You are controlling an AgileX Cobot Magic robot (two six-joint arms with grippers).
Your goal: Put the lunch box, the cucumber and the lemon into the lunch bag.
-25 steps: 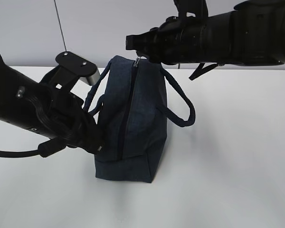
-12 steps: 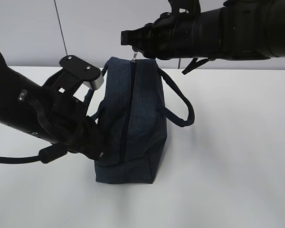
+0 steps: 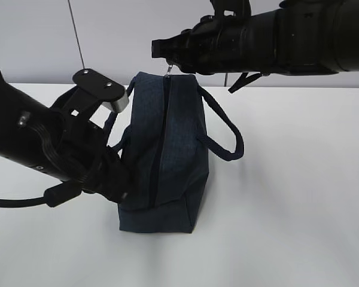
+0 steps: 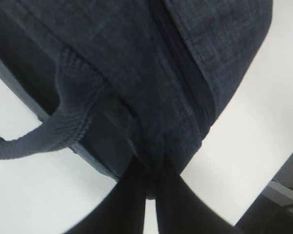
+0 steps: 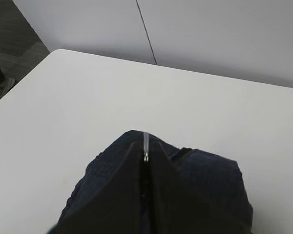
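The boxy navy woven-fabric lunch bag [image 3: 167,155] is held upright. Its silver ring pull [image 5: 145,145] is pinched by the right gripper [image 3: 161,51]. The left gripper [image 4: 151,187] is clamped on the bag's fabric end.

A plain white surface [image 3: 299,197] fills the lower part of the exterior view, matte and evenly lit, with only soft, faint shadows on it. Behind it stands a pale grey wall [image 3: 30,36] made of flat panels; a thin dark seam [image 3: 76,37] runs down it at a slight slant and meets the back edge of the surface. The right wrist view shows the same wall and its seam [image 5: 146,33] above a rounded corner of the surface. Beyond that corner, at the upper left, lies a patch of dark grey floor [image 5: 12,44] that looks like carpet.
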